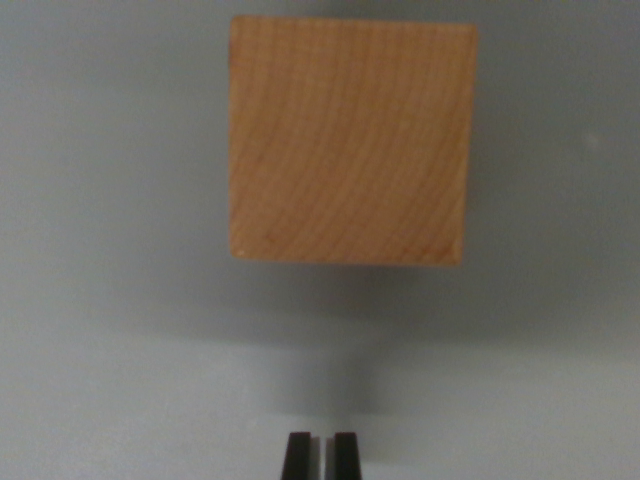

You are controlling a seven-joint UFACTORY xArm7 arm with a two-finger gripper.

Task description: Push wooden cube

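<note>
cube: the wooden cube (pixel 350 142) sits dead center up top in the wrist view, grain showing, on a plain grey surface (pixel 100 300)
claw: gripper (pixel 320 455) pokes in at the bottom edge, two dark tips nearly pressed together, holding nothing
gap: clear space between tips and cube, not touching

We see the cube (pixel 350 140) in a warm, pale orange-tan, its broad face crossed by fine curved grain lines in a slightly darker brown. Its lower edge looks a little darker. The surface (pixel 110 330) under it is a plain, flat grey with no pattern, shading to darker grey just below the cube. We see the gripper (pixel 320 456) as two black tips with a light grey gap between them.
</note>
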